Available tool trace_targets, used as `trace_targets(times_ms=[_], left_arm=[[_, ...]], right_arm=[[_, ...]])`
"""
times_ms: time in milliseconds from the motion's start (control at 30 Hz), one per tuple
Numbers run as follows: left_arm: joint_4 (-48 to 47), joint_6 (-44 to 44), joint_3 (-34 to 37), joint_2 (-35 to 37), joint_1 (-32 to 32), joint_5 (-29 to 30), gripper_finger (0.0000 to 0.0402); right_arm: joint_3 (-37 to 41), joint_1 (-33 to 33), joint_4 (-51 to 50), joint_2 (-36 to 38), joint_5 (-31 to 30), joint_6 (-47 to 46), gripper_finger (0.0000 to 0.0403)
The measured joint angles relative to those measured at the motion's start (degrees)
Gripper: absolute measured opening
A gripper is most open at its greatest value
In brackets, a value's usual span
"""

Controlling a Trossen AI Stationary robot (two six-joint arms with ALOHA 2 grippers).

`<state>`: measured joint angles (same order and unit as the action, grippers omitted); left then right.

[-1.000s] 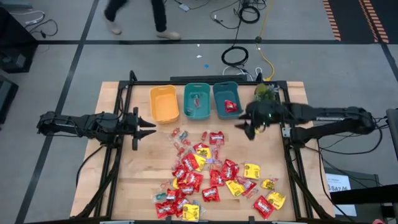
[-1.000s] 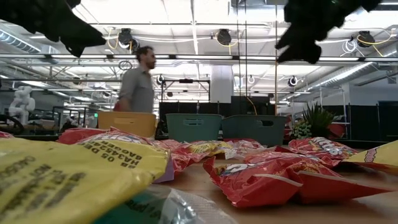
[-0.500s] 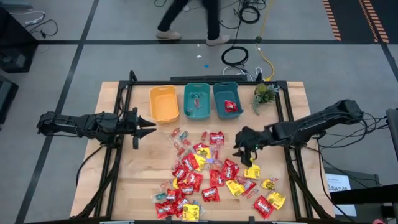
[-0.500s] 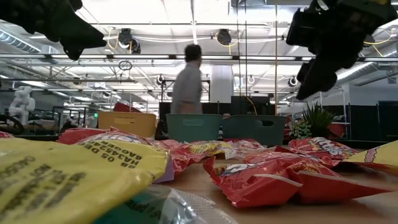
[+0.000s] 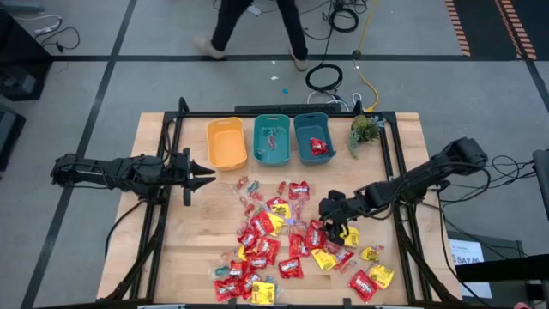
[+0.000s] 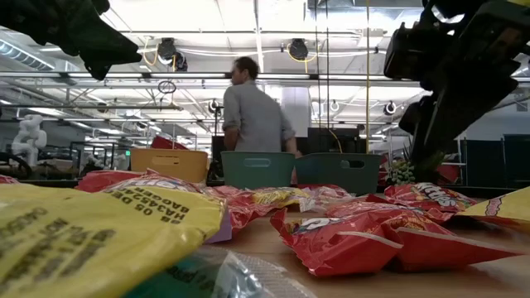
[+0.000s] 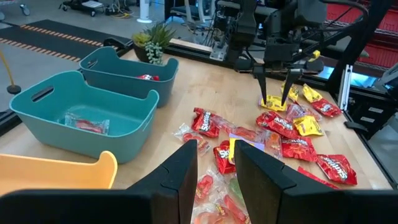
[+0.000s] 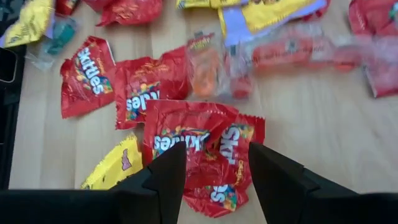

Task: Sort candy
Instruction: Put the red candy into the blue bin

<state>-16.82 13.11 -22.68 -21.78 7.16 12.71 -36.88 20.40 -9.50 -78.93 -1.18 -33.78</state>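
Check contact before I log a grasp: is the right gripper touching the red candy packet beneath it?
Cannot tell. The right wrist view shows the right gripper with open jaws straddling the red packet, but no view shows plainly whether the tips reach it.

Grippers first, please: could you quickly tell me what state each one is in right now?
Left gripper: open, empty, hanging by the yellow bin.
Right gripper: open, empty, over the red packet.
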Motion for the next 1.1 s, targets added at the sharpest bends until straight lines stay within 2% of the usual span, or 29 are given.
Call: trace_targets(times_ms=[333,467,633,767,900,1100], left_arm=[[0.0,0.0,0.0,-0.01,-0.02,0.0,0.0116],[0.0,-0.01,0.0,-0.01,0.0,0.0,0.0116],[0.0,-0.01,0.0,0.0,0.0,-0.02,0.0116],[0.0,0.01,0.0,-0.02,0.0,-0.02,0.0116],[0.01,-0.01,0.0,-0.01,-0.01,-0.02,0.0116],[0.02,-0.01,0.0,0.0,-0.02,-0.02,0.0116]], right_arm=[[0.0,1.88,4.03,-1.18,-0.47,-3.58,0.022],[0.0,2.53,8.68,-5.39,-0.61,-6.16,0.023],[-0.12,3.01,12.0,-12.93,-0.97,-10.46,0.0221],[-0.39,2.97,12.47,-16.29,-1.09,-17.06,0.0203],[-1.38,2.95,11.41,-16.84,-1.15,-18.41,0.0164],[-7.1,2.8,1.67,-17.08,-1.87,-16.86,0.0039]])
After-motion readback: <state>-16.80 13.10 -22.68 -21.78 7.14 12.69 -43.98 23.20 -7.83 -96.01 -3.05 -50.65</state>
